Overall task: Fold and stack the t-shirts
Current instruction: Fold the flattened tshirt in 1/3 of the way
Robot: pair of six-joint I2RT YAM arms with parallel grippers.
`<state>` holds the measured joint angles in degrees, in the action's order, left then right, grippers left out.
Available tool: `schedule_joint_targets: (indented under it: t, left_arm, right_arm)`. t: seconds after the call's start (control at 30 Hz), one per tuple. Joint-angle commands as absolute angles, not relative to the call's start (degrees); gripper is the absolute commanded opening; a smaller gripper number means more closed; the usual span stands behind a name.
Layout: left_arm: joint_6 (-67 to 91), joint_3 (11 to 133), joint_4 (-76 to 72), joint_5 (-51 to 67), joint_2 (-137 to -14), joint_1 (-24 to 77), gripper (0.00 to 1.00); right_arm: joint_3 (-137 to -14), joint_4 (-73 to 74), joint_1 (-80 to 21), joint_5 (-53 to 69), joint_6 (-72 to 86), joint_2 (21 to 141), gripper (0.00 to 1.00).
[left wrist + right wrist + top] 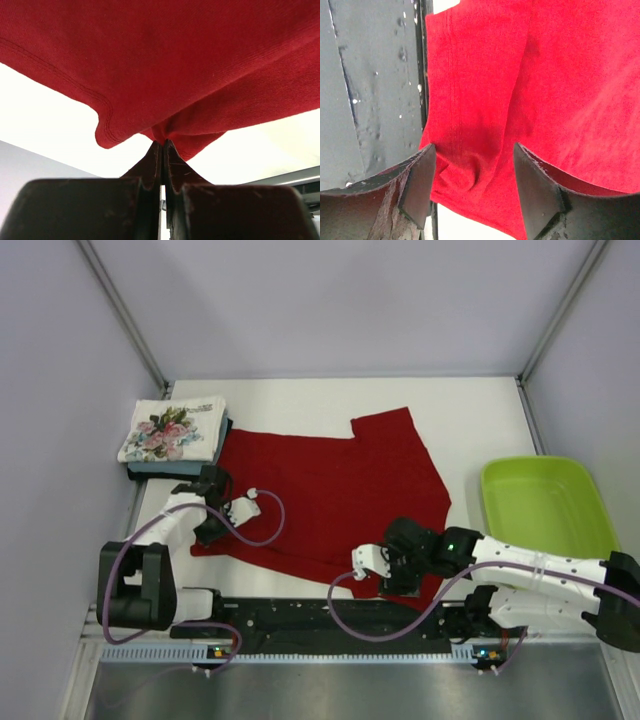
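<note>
One deep red t-shirt (340,490) lies spread across the white desk (300,400), not yet folded, while a pile of folded t-shirts (182,466) is seen at the far left corner, topped by the white floral-print t-shirt (170,428).

At the shirt's left edge, the left gripper (215,490) is shut on the cloth. In the left wrist view a bunched hem of the red t-shirt (200,60) is pinched between its closed fingers (152,165), and the fabric is lifted clear of the desk there.

Near the front edge, the right gripper (400,580) stands open over the lower right part of the shirt. In the right wrist view its two fingers (417,185) are set apart with a wrinkled fold of the red t-shirt (560,75) lying between them, unclamped.

At the far right, the lime-green tray (545,505) is left well apart from the cloth.

The step in hand is judged to be the folding of the red shirt, with only one side held. For the next move, a firm hold on the right side would be needed before the cloth can be carried over evenly; otherwise the fold would likely be skewed.
</note>
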<state>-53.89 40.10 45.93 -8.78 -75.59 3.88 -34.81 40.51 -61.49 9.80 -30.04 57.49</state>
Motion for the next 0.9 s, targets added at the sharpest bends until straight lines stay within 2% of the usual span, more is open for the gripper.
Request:
schedule_joint_targets:
  t: [0.0, 0.1, 0.27, 0.57, 0.63, 0.7, 0.87]
  left_arm:
    - [-52.7, 41.6, 47.5, -6.8, -73.7, 3.7, 0.0]
    - [-52.9, 41.5, 47.6, -6.6, -73.5, 3.7, 0.0]
    - [-52.7, 42.0, 47.7, -6.7, -73.5, 3.7, 0.0]
    - [-51.8, 43.2, 50.4, -5.6, -72.2, 3.7, 0.0]
    - [-51.7, 43.2, 50.4, -5.5, -72.1, 3.7, 0.0]
    - [-51.2, 43.5, 50.4, -5.5, -72.0, 3.7, 0.0]
    - [-47.5, 48.1, 51.1, -5.0, -71.5, 3.7, 0.0]
  right_arm:
    - [-36.5, 34.1, -64.1, 9.2, -25.6, 59.5, 0.65]
    - [-34.7, 32.5, -64.2, 6.9, -25.0, 59.2, 0.63]
    - [-33.0, 31.0, -64.1, 6.0, -25.3, 59.7, 0.39]
    - [-31.6, 33.0, -65.9, 9.8, -27.4, 60.5, 0.27]
    - [-31.6, 32.9, -66.0, 9.5, -27.4, 60.6, 0.18]
    - [-31.6, 32.5, -66.1, 9.0, -27.2, 60.2, 0.0]
    - [-31.9, 30.5, -64.3, 1.2, -25.8, 58.6, 0.0]
